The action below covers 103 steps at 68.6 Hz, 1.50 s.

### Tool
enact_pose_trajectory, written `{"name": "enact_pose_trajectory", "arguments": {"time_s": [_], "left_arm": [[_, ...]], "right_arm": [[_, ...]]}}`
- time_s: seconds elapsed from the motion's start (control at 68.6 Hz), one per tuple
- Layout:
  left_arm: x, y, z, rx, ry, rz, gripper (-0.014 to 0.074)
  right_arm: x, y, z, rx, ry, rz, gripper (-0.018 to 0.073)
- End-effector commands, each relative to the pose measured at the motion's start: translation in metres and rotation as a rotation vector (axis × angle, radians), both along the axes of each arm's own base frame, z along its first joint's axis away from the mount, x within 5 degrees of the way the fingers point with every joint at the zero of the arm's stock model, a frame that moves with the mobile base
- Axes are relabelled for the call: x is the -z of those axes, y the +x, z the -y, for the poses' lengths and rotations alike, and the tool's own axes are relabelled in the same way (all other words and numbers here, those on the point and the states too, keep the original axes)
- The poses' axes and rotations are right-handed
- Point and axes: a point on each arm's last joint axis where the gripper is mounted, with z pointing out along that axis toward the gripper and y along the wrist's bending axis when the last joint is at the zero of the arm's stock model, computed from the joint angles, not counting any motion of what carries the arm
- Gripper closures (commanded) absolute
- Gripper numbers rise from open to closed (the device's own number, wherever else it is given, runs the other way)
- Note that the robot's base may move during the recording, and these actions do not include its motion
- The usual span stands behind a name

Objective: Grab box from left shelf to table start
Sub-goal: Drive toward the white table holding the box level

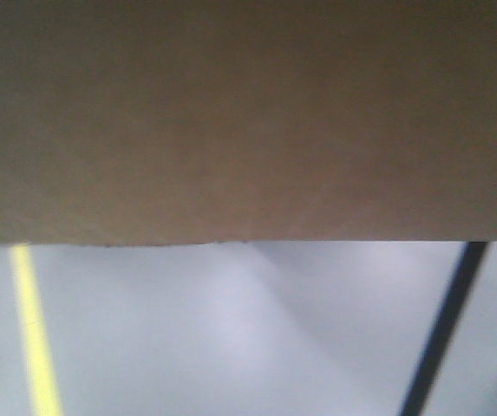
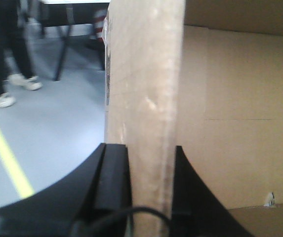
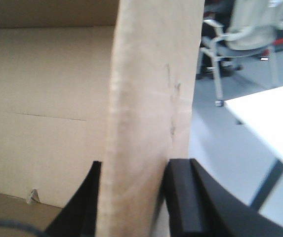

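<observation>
The brown cardboard box [image 1: 248, 121] fills the upper half of the front view, held off the floor. In the left wrist view my left gripper [image 2: 148, 163] is shut on the box's left side wall [image 2: 143, 74], one black finger outside, one inside. In the right wrist view my right gripper [image 3: 134, 177] is shut on the box's right side wall [image 3: 153, 74] the same way. The box's open bare inside [image 3: 47, 98] shows in both wrist views. The black printed panel is hidden. The left shelf is out of view.
Grey floor [image 1: 231, 338] with a yellow line [image 1: 35, 338] lies below the box. Dark table legs [image 1: 443, 338] stand at the right. A white table top [image 3: 269, 113] and an office chair [image 3: 245, 34] are to the right. A person's legs [image 2: 3, 54] stand at far left.
</observation>
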Motion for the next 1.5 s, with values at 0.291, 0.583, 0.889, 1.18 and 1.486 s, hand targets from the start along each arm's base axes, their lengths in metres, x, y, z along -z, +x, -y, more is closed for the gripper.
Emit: {"name": "enact_pose_trajectory", "arguments": {"time_s": [0.291,0.583,0.889,1.18,1.486], "left_arm": [[-0.0212,-0.006,0.0015,0.041,-0.108,0.137,0.069],[-0.0212,-0.006,0.0015,0.041,-0.108,0.137,0.069],[-0.0212,-0.006,0.0015,0.041,-0.108,0.137,0.069],[-0.0212,-0.006,0.0015,0.041,-0.108,0.137,0.069],[-0.0212,-0.006,0.0015,0.041,-0.108,0.137,0.069]], "right_arm": [[-0.0137,0.0019,0.0039,0.049,-0.002,0.086,0.0501],[-0.0137,0.0019,0.0039,0.049,-0.002,0.086,0.0501],[-0.0137,0.0019,0.0039,0.049,-0.002,0.086,0.0501],[-0.0137,0.0019,0.0039,0.049,-0.002,0.086,0.0501],[-0.0137,0.0019,0.0039,0.049,-0.002,0.086,0.0501]]}}
